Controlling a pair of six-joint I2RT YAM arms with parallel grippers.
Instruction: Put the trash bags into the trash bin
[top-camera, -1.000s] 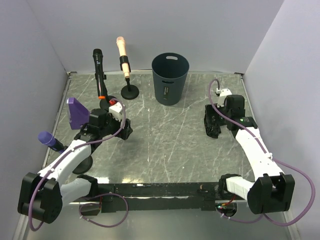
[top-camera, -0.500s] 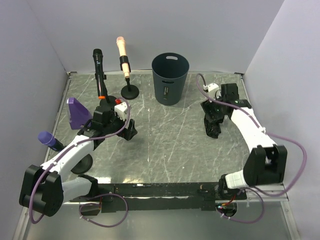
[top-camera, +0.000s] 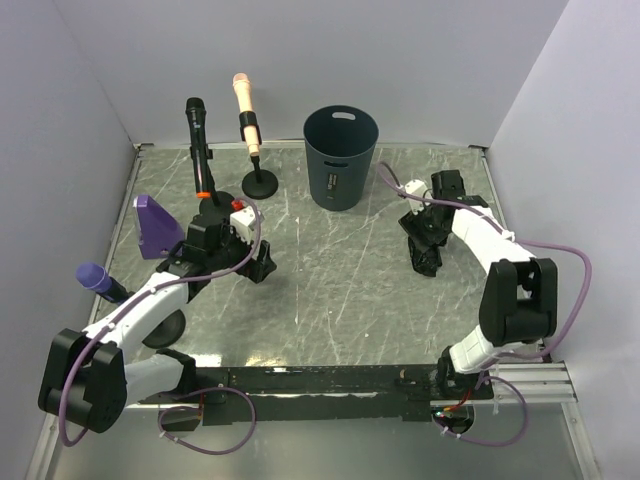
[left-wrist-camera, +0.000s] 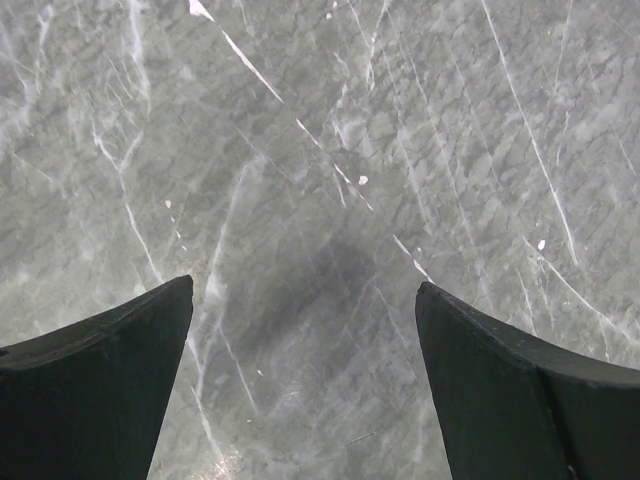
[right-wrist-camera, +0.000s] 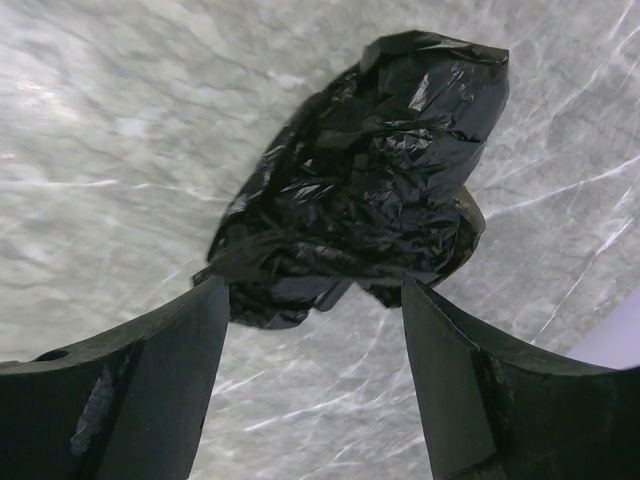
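Observation:
The dark blue-grey trash bin (top-camera: 340, 158) stands upright at the back centre of the marble table. One crumpled black trash bag (top-camera: 426, 256) lies on the table right of centre. It also shows in the right wrist view (right-wrist-camera: 370, 180). My right gripper (top-camera: 417, 228) is closing just above the bag. In its wrist view the gripper (right-wrist-camera: 315, 290) has the bag just ahead of the tips, with nothing between the fingers (right-wrist-camera: 150, 390). My left gripper (top-camera: 262, 263) is open and empty over bare marble, as its wrist view (left-wrist-camera: 305, 295) shows.
A black microphone (top-camera: 197, 130) and a beige microphone (top-camera: 246, 115) stand on round black bases at the back left. A purple wedge-shaped object (top-camera: 153, 222) and a purple-headed microphone (top-camera: 95, 278) are at the left edge. Grey walls enclose the table.
My right gripper has turned and come down toward the bag. My left gripper has moved a little to the right. The bag has stayed put.

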